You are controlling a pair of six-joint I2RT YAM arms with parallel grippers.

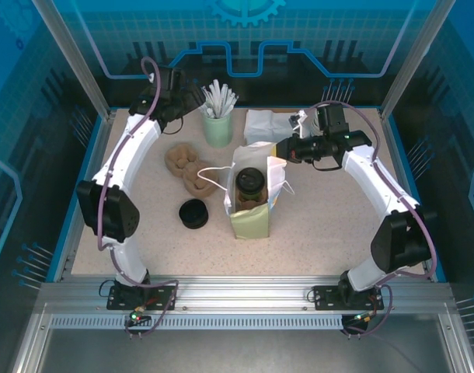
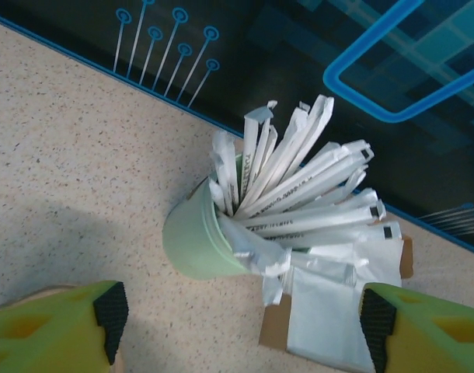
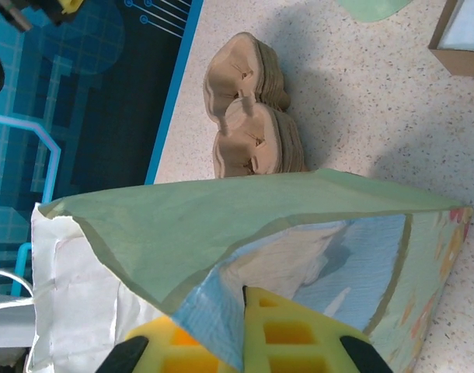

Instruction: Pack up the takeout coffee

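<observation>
The takeout coffee (image 1: 251, 186) sits inside the central paper bag (image 1: 250, 221), so my right jaws, clenched on its 2 o'clock rim, mustn't tip it; left jaws released over the 11 o'clock straws (image 2: 299, 186).

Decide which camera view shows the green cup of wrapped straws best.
Left wrist: the green cup stands close, its wrapped straws fanned out. Top external shows it whole but small. Right wrist catches a green sliver, probably its edge.

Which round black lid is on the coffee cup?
The one inside the green paper bag, capping the dark takeout cup; the other black plastic lid lies loose on the table.
</observation>
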